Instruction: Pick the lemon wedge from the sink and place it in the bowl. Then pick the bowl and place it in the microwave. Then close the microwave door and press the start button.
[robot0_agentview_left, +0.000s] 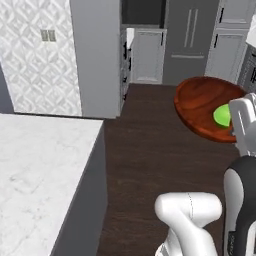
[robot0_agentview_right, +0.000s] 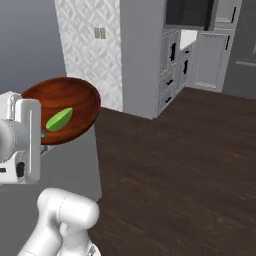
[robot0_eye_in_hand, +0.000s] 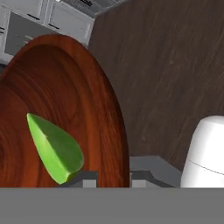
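My pincer is clamped on the rim of the one bowl, glossy reddish-brown wood, carried aloft over the dark wood floor; one lime-green lemon wedge lies inside it; the left base view adds a white marble counter at near left.

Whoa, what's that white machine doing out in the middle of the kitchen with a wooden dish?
The white arm is carrying the reddish-brown bowl in the air above the dark wooden floor. Its tool grips the bowl's rim, and the green lemon wedge lies inside the bowl. A marble counter sits to the left, grey cabinets at the back.
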